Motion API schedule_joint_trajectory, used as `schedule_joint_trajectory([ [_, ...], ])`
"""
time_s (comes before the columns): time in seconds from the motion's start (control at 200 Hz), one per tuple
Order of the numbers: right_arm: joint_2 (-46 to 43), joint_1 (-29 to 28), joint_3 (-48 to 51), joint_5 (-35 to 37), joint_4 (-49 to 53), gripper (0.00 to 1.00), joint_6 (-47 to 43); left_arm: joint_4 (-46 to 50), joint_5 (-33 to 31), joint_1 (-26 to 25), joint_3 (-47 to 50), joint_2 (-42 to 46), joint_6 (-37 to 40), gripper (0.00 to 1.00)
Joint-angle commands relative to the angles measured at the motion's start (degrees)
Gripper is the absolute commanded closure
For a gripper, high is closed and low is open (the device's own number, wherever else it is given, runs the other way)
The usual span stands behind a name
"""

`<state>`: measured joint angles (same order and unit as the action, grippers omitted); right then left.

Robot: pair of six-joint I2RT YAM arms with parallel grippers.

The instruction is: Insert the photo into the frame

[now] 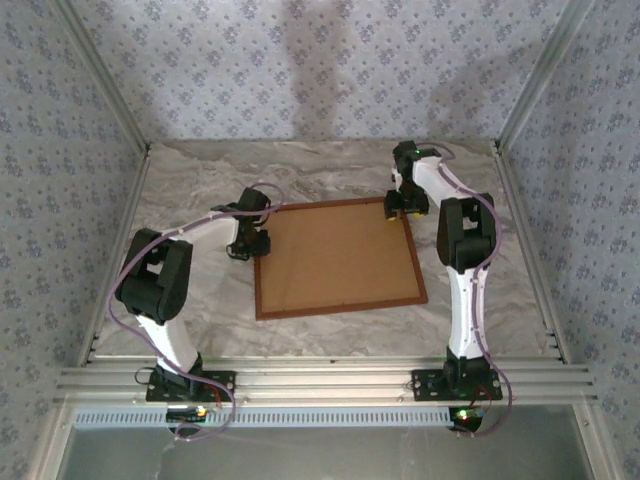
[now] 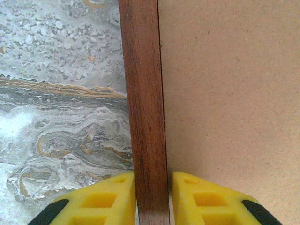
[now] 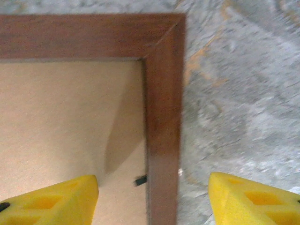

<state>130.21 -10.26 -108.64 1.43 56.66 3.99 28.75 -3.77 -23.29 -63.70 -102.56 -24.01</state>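
Observation:
The frame [image 1: 340,307], dark reddish-brown wood, lies flat in the middle of the table, its opening showing a plain brown backing board [image 1: 335,255]. My left gripper [image 1: 256,247] is at the frame's left rail near the far corner. In the left wrist view the yellow fingers [image 2: 108,197] stand close on both sides of that rail [image 2: 145,103], but the left gripper [image 2: 152,187] is not yet shut on it. My right gripper [image 1: 396,207] hovers over the far right corner. It [image 3: 153,187] stands open, straddling the right rail [image 3: 161,108] with wide gaps on both sides. The photo is hidden.
The marbled grey table [image 1: 200,190] is walled by patterned panels at the back and sides, with aluminium posts at the corners. A small black tab [image 3: 140,180] sticks out from the frame's inner edge over the backing board [image 3: 61,122].

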Motion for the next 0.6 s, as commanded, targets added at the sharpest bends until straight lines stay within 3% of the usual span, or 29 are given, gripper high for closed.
schedule_joint_trajectory([
  [0.0, -7.07, 1.24, 2.23, -5.04, -0.54, 0.35, 1.74, 0.51, 0.98, -0.74, -1.34, -1.07, 0.54, 0.75],
  [0.175, -10.77, 2.96, 4.92, -1.89, -2.65, 0.36, 2.64, 0.86, 0.43, -0.62, -1.71, -1.13, 1.38, 0.80],
  [0.595, -4.33, 3.11, 4.32, 3.29, -3.63, 0.36, 1.87, 1.81, 0.25, -0.62, -2.65, -1.58, 1.93, 0.91],
])
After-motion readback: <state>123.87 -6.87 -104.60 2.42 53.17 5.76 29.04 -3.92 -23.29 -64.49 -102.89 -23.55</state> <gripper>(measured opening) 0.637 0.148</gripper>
